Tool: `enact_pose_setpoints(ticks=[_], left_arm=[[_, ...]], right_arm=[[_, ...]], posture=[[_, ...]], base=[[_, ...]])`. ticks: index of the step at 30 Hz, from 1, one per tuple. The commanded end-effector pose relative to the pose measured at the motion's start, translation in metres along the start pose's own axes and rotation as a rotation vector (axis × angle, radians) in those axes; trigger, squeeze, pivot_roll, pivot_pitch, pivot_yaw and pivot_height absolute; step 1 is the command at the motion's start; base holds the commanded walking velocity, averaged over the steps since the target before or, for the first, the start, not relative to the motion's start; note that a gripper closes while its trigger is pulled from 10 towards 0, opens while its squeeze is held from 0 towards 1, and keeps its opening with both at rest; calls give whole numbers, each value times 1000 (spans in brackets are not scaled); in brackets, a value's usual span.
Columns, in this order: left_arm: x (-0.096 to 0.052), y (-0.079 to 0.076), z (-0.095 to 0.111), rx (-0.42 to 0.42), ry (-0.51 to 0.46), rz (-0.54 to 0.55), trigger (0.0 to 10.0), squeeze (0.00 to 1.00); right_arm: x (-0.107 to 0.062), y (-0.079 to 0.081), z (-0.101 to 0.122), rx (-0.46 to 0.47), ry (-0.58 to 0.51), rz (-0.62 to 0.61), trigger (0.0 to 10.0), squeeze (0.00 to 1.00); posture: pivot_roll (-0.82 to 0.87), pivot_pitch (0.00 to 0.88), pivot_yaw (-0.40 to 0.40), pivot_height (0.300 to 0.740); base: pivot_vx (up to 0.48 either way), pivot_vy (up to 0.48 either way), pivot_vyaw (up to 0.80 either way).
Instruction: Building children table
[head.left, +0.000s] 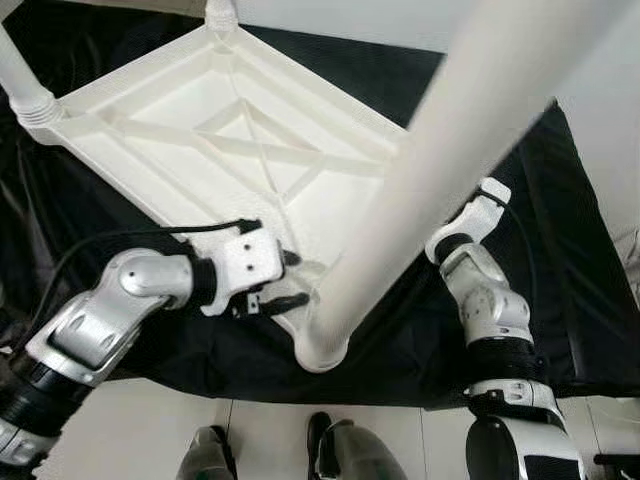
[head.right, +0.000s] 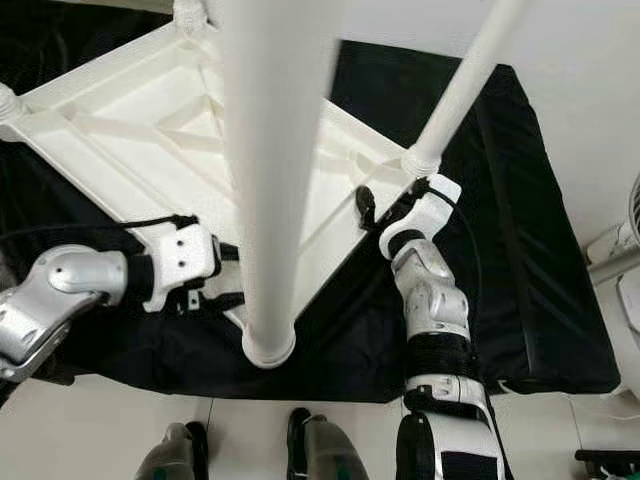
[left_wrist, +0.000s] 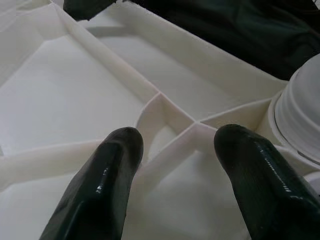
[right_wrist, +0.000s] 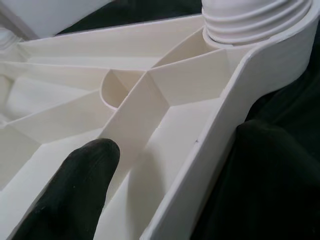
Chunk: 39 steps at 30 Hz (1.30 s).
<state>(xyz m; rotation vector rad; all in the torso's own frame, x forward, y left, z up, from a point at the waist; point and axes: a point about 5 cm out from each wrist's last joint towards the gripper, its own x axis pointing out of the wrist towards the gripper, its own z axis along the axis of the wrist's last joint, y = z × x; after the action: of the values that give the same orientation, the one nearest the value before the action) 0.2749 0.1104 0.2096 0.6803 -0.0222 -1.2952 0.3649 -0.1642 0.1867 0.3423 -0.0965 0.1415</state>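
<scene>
tabletop (head.left: 230, 150) upside down on cloth (head.right: 520, 260) | legs (head.right: 268, 180) upright at corners | left pincer (head.left: 285, 280) at near corner

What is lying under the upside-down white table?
Under the white table lies a black cloth, spread past its edges on a raised work table. The table hides the middle of the cloth, so anything there cannot be seen.

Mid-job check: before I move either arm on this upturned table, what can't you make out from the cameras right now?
- Right gripper: in the left eye view the near leg hides it; whether its fingers press the tabletop rim stays unclear.
- Far legs: the eye views' top edges cut them off.
- How fully the near leg is screwed in: the left wrist view's edge crops its socket.
- Left gripper: contact with the ribs unclear.
</scene>
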Motion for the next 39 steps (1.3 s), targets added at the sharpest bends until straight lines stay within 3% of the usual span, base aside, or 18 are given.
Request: enact_pose_setpoints(ticks=[1, 2, 6, 9, 13, 16, 20, 23, 25, 26, 27, 31, 39], left_arm=[[9, 1, 4, -6, -26, 53, 10000, 0], [9, 1, 4, -6, -26, 53, 10000, 0], [19, 15, 15, -50, -115, 258, 10000, 0], [18, 17, 16, -45, -123, 286, 10000, 0], [16, 26, 19, -71, -141, 372, 10000, 0], [18, 29, 20, -89, -158, 402, 10000, 0], [16, 30, 17, -98, -156, 415, 10000, 0], [10, 33, 9, -85, -116, 429, 10000, 0], [1, 32, -3, -50, -39, 402, 10000, 0], [1, 32, -3, -50, -39, 402, 10000, 0], [-8, 31, -14, 2, 54, 369, 10000, 0], [-13, 32, -21, 59, 127, 344, 10000, 0], [-2, 39, -27, 163, 205, 354, 10000, 0]], right_arm=[[6, 17, 9, -47, -81, 79, 10000, 0], [6, 17, 9, -47, -81, 79, 10000, 0], [-10, 2, 32, -145, -280, -35, 10000, 0], [-14, -1, 35, -156, -304, -51, 10000, 0], [-37, -17, 48, -141, -396, -135, 10000, 0], [-46, -17, 50, -100, -410, -121, 10000, 0], [-54, -17, 47, -112, -406, -89, 10000, 0], [-61, -17, 47, -156, -401, -66, 10000, 0], [-72, -17, 47, -205, -374, -20, 10000, 0], [-72, -17, 47, -205, -374, -20, 10000, 0], [-83, -14, 51, -210, -350, 47, 10000, 0], [-92, -9, 59, -192, -346, 123, 10000, 0], [-100, 5, 67, -129, -362, 208, 10000, 0]], posture=[[105, 246, -70, 740], [105, 246, -70, 740], [111, 253, -67, 740], [111, 253, -67, 740], [111, 256, -66, 740], [99, 252, -61, 740], [99, 252, -61, 740], [99, 252, -61, 740], [95, 250, -66, 740], [95, 250, -66, 740], [95, 246, -70, 740], [95, 246, -70, 740], [80, 238, -59, 740]], base=[[0, 0, 0], [0, 0, 0], [0, 0, 0], [0, 0, 0], [0, 0, 0], [0, 0, 0], [0, 0, 0], [0, 0, 0], [0, 0, 0], [0, 0, 0], [0, 0, 0], [0, 0, 0], [0, 0, 0]])
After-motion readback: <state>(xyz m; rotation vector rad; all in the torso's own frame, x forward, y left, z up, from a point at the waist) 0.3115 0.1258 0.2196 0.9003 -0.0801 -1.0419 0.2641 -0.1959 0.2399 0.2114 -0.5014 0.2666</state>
